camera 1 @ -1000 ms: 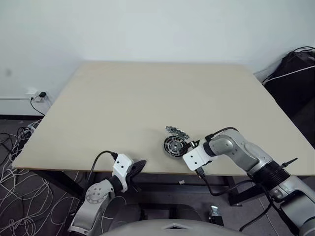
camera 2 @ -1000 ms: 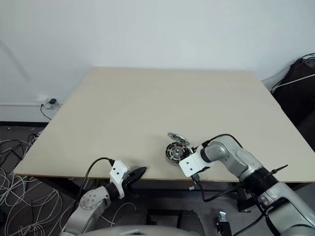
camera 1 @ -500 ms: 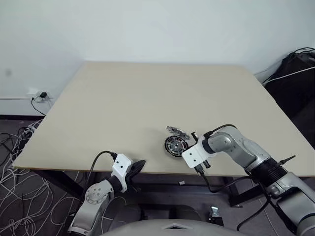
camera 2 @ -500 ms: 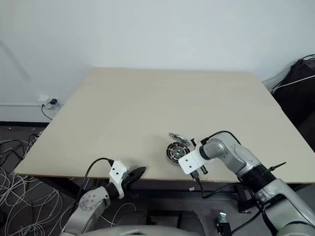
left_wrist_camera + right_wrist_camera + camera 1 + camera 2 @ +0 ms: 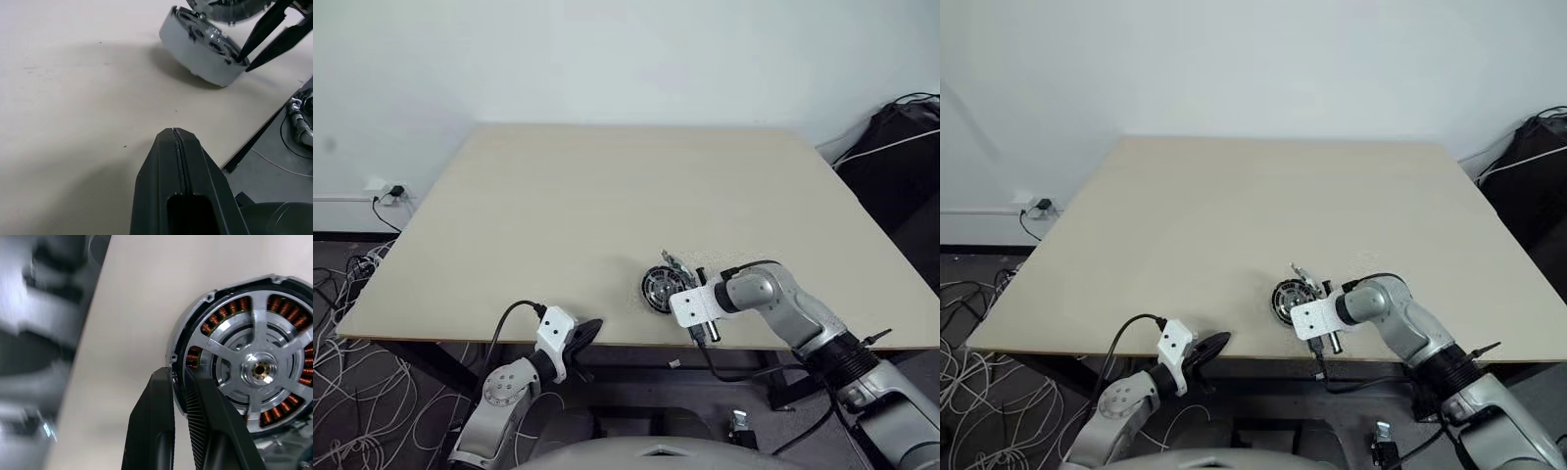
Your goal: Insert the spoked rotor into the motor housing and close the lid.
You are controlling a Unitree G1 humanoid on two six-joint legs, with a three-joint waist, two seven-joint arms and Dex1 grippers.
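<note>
My right gripper [image 5: 178, 382] is pinched on the rim of the motor housing [image 5: 254, 367] near the table's [image 5: 607, 196] front edge.

From the right wrist view I see both black fingers [image 5: 156, 431] clamped over the housing's silver edge. The spoked rotor [image 5: 259, 369] is already seated inside, with copper windings showing between its spokes. In the left wrist view the housing looks tipped up on one side, though I can't be sure how far. The lid [image 5: 677, 264] seems to lie just behind it, touching or nearly so. My left gripper [image 5: 176, 147] hangs pressed together above the table top just inside the front edge, well apart from the parts.
</note>
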